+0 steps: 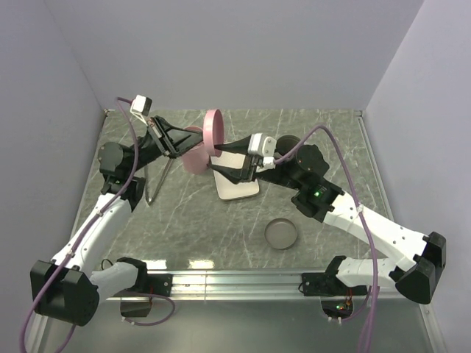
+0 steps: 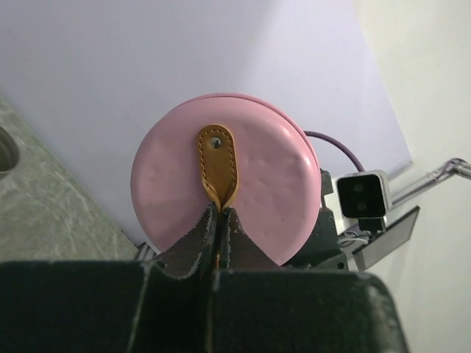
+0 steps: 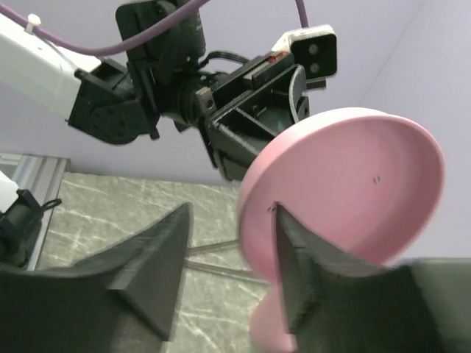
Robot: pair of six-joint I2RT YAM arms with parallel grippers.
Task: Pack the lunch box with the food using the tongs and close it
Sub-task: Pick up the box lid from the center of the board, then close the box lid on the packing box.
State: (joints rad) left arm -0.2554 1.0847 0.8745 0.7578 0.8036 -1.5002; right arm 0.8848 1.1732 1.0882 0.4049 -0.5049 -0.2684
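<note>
Two grippers are gathered at the round pink lid (image 2: 272, 191), which is carried on edge above the table with its face upright. The left gripper (image 2: 221, 215) is clamped tight on the tan leather tab (image 2: 216, 163) riveted to the lid's outer face. The right gripper (image 3: 232, 212) is seen with its jaws parted and nothing held, the lid's rim just beside one finger. The pink lunch box (image 1: 193, 160) is found close beneath the lid, partly hidden by the left gripper. The tongs (image 1: 156, 182) are laid flat on the table on the near side of the left gripper, well apart from the right one. Their long axis is run near-to-far, with the joined end toward the arm bases, so the left arm is judged the nearer. They are seen as a slim silver-grey V. No food can be made out.
</note>
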